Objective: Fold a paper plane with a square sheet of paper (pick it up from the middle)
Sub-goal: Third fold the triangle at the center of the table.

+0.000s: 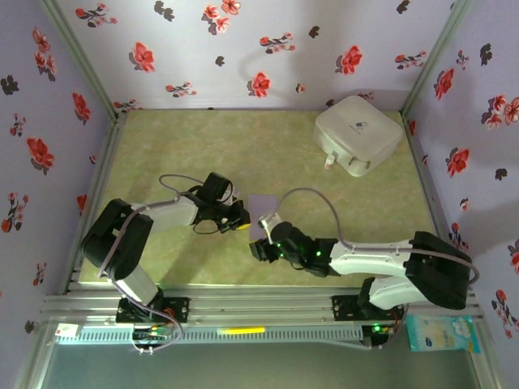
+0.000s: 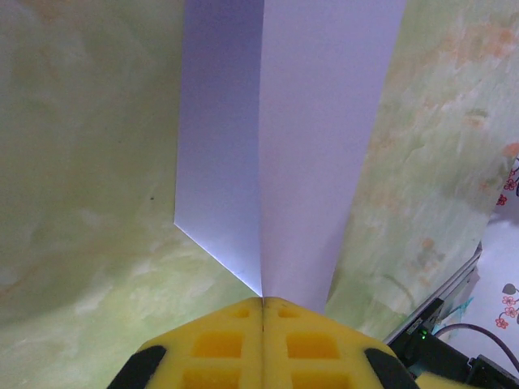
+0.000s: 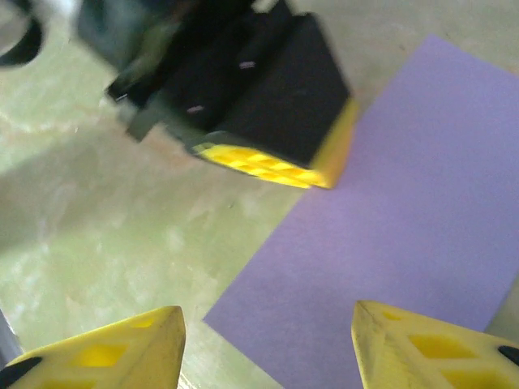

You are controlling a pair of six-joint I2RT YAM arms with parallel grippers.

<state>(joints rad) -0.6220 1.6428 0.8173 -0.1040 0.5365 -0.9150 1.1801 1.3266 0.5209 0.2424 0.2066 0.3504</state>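
Left end effector [image 2: 262,305] pinches the smooth, creased lavender sheet [image 2: 292,138] — right end effector [image 3: 266,314] gapes over it.

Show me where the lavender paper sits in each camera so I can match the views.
Top external: paper at table centre, with the left fingers at its left edge.
Left wrist: paper runs up from the shut left fingers at bottom centre to the top edge, with a crease down its middle.
Right wrist: paper fills the right half, with the left fingers at its upper-left edge.
Shared landmark: those yellow left fingers.
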